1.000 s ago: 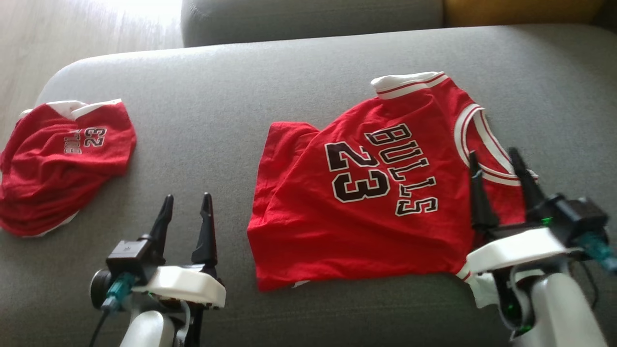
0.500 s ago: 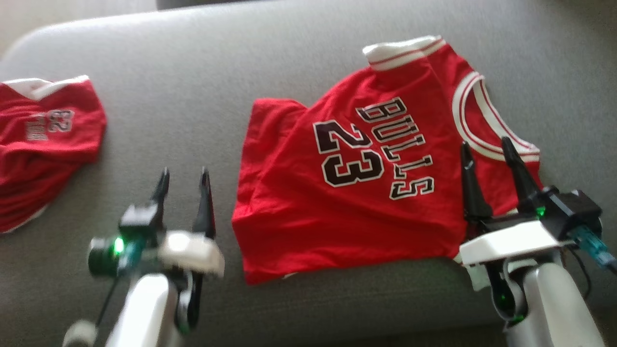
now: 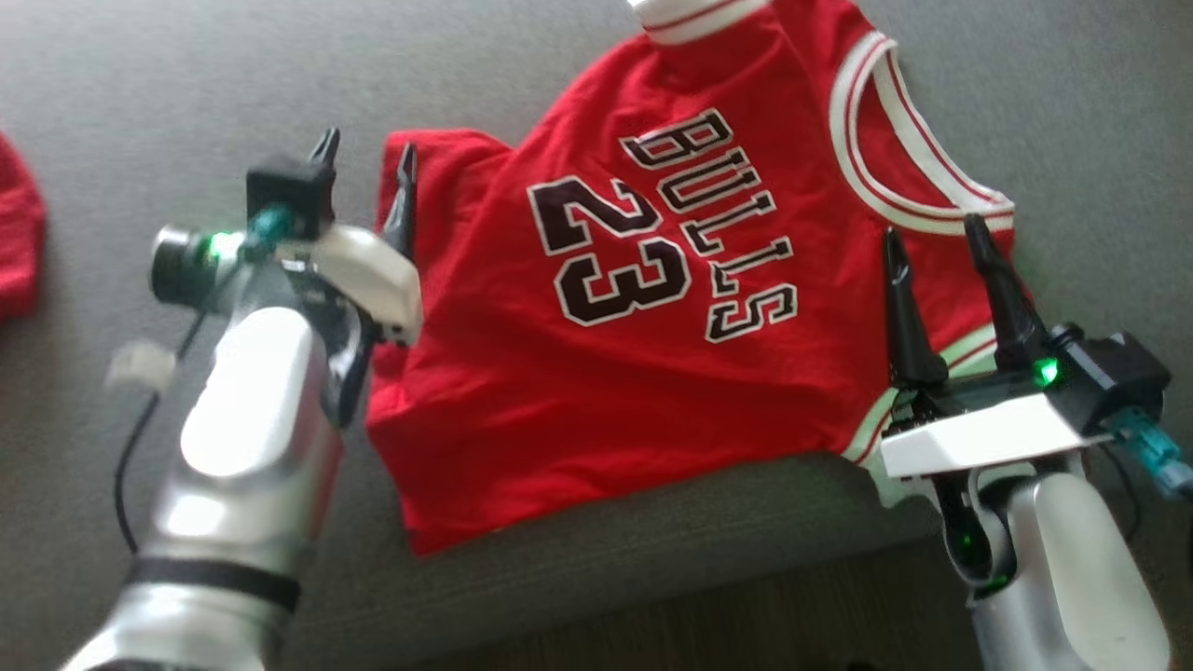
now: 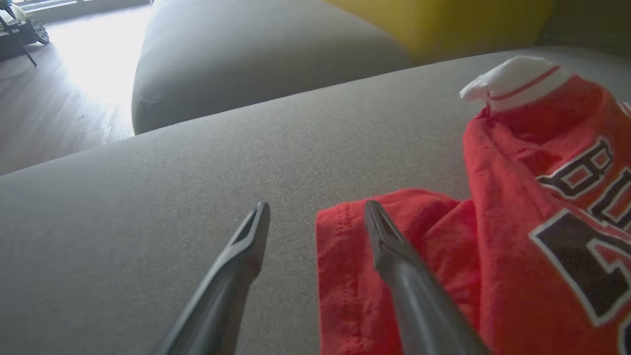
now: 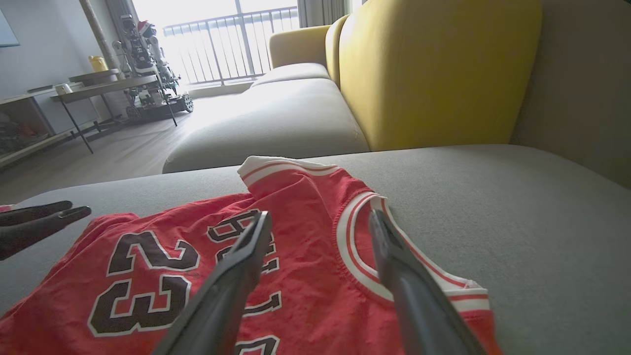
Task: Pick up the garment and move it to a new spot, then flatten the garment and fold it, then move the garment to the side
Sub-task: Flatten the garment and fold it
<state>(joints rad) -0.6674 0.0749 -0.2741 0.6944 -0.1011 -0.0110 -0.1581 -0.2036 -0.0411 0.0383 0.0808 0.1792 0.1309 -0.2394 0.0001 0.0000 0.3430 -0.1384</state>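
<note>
The garment is a red jersey with "BULLS 23" in black, lying mostly flat on the grey sofa cushion. My left gripper is open at its far left corner. In the left wrist view, one finger of the left gripper is over the red hem and the other over bare cushion. My right gripper stands open over the jersey's right side, just below the white-trimmed neckline. The right wrist view shows the right gripper above the garment, holding nothing.
Another red garment lies at the cushion's left edge. The cushion's front edge runs just below the jersey, with floor beyond. A yellow backrest and a second grey seat lie behind. The left gripper appears at the right wrist view's left edge.
The head camera has tilted down and closer. My left arm has reached forward from the bare cushion to the jersey's far left corner. The right gripper has stayed over the jersey's right side.
</note>
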